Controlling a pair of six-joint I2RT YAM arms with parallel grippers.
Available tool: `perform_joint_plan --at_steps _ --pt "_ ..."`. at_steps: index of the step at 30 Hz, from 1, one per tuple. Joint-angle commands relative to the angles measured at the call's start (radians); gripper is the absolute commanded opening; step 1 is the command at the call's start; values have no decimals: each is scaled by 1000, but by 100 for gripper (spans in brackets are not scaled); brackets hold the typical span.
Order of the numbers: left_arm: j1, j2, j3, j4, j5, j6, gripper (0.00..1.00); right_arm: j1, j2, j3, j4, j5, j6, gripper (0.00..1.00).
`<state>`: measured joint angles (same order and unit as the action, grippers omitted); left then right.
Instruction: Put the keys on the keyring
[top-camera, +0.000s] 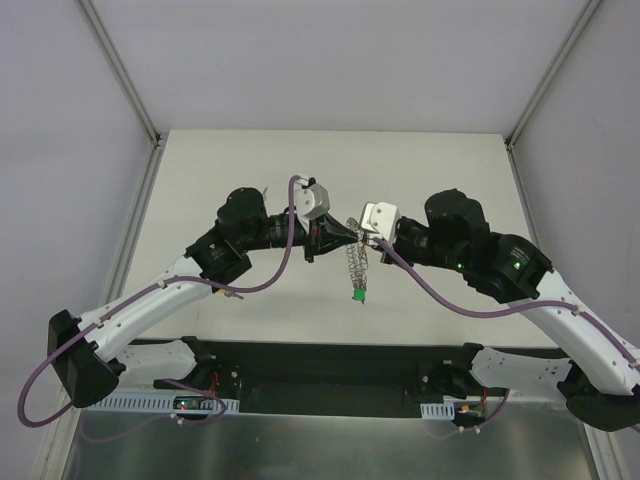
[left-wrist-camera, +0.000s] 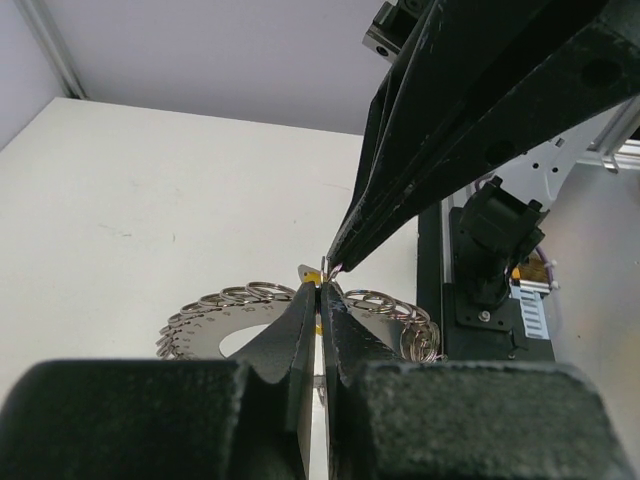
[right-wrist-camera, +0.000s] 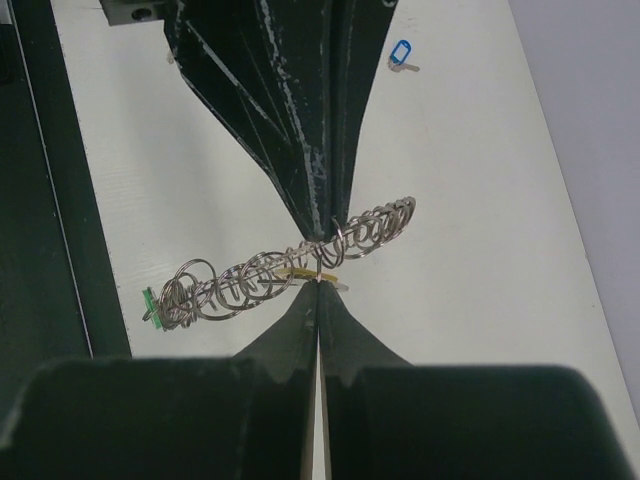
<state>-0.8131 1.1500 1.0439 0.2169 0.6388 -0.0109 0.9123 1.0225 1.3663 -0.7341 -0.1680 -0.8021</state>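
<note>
While the left hand is clamped shut on the rim of the keyring, the right hand is set tip to tip against it, its fingers likewise pressed together. A yellow key is seen just at the right hand's tips; whether it is gripped cannot be told. The keyring is held on edge, clear of the surface, with a green key at its low end. A blue key is laid on the surface, well apart.
</note>
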Motion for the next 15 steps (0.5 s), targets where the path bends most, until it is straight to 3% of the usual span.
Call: perform_joint_plan --at_steps 1,4,5,9,15 --pt "-6 -79 -67 245 -88 -50 0 7 -6 -3 32 62 12 1" --pt "-6 -93 -130 311 -97 -61 3 7 -1 14 39 84 7 1" --pt "-5 -99 -154 335 -100 -66 16 7 5 30 35 81 4 1" --pt "-6 -122 -194 346 -110 -54 32 7 27 74 7 55 -5 1" --pt "8 -156 -217 300 -117 -12 41 10 68 141 -57 9 -34 1"
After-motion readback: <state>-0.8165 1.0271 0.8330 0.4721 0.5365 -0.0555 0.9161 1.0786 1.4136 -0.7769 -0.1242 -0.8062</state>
